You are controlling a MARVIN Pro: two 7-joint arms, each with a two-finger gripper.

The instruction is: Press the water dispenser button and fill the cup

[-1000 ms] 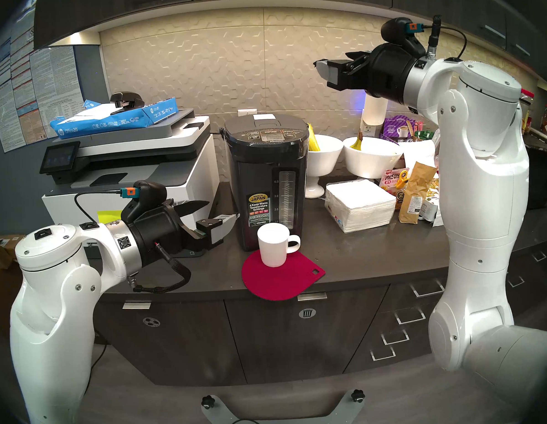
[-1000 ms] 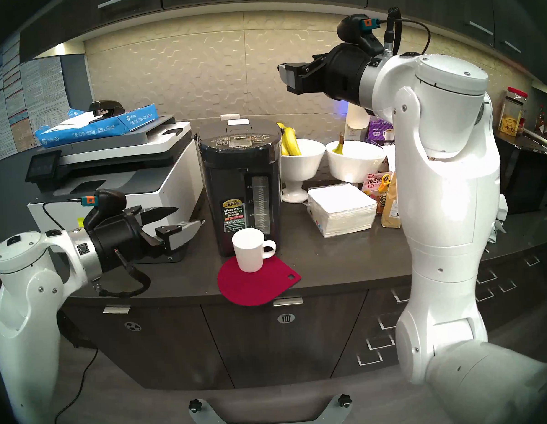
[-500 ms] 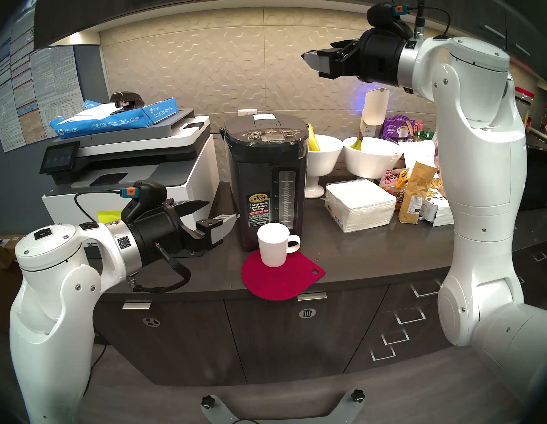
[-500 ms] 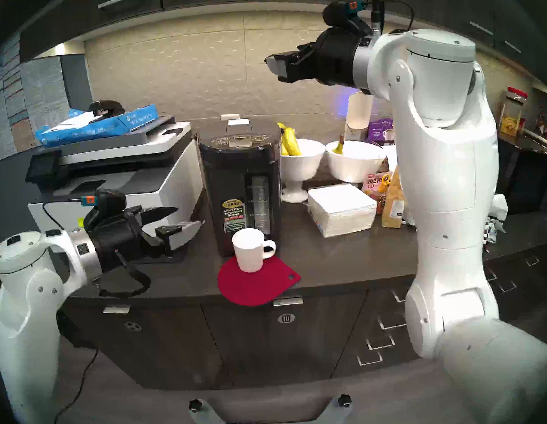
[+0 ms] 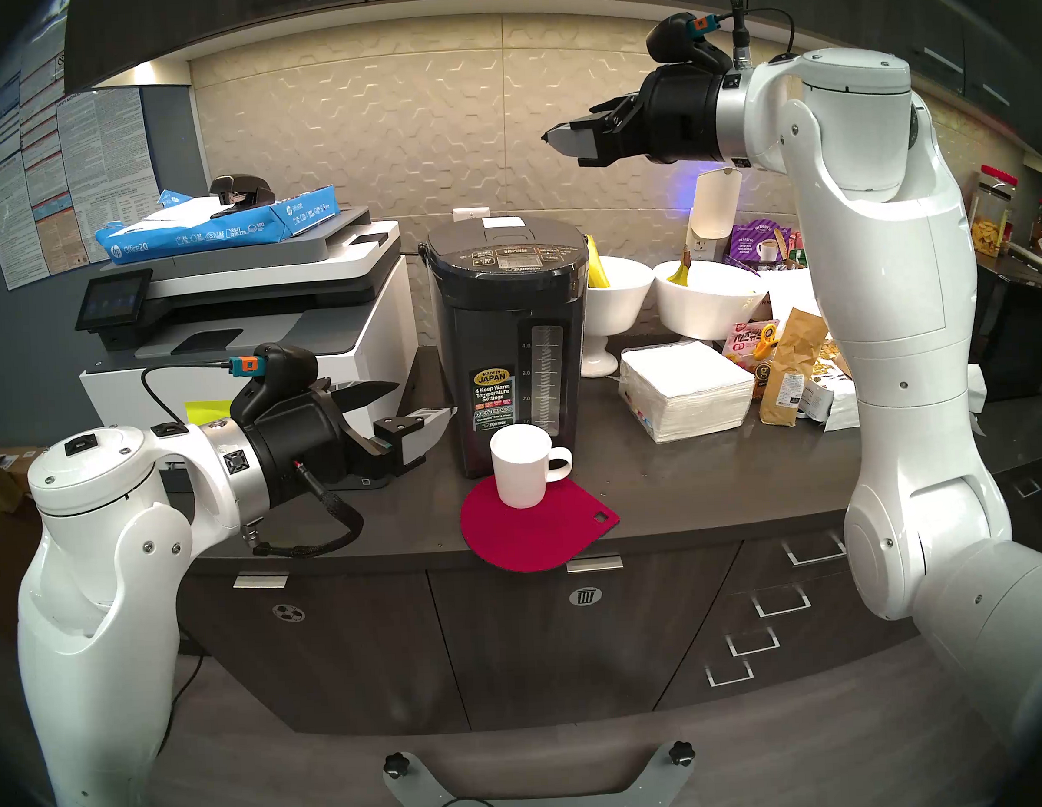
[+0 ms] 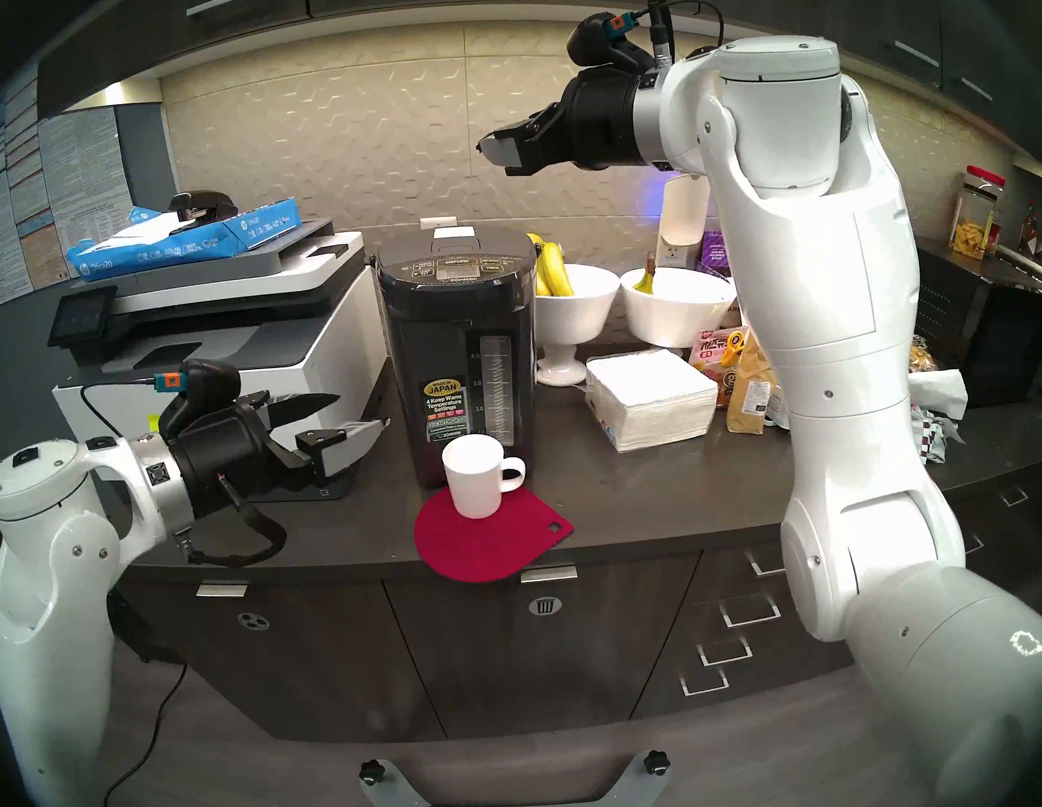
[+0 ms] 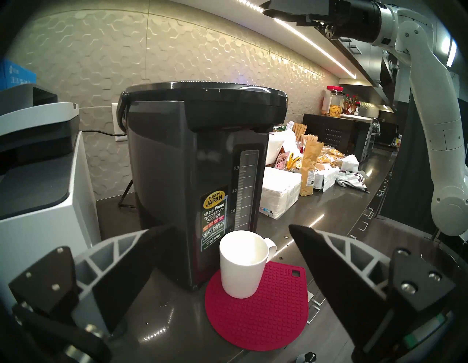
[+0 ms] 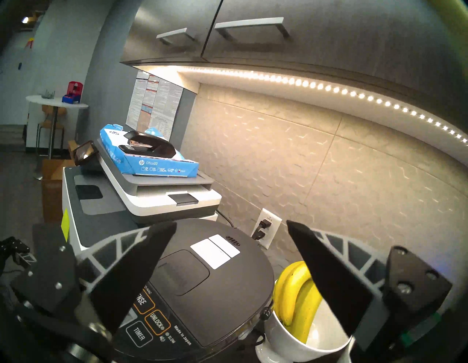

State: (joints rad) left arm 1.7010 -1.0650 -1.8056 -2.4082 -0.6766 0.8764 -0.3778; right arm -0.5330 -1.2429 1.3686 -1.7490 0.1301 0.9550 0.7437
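The dark water dispenser [image 5: 507, 358] stands mid-counter, with its DISPENSE button [image 5: 515, 251] on the lid panel. In the right wrist view the button [image 8: 141, 301] is half hidden behind a finger. The white cup [image 5: 519, 466] sits upright in front of the pot on a red mat [image 5: 543, 531]. My left gripper [image 5: 425, 399] hovers open just left of the pot's base, and the cup [image 7: 240, 263] shows between its fingers, apart from them. My right gripper [image 5: 556, 139] hangs open and empty, high above and right of the lid [image 8: 210, 278].
A printer [image 5: 249, 324] with a blue paper ream stands left of the pot. Two white bowls [image 5: 618, 292] with bananas, a napkin stack [image 5: 683, 388] and snack bags crowd the right. Upper cabinets [image 8: 228, 38] hang close above the right gripper.
My right arm has swung left, carrying the open gripper closer to above the dispenser and tipping it slightly down. The left arm, cup and pot have not moved.
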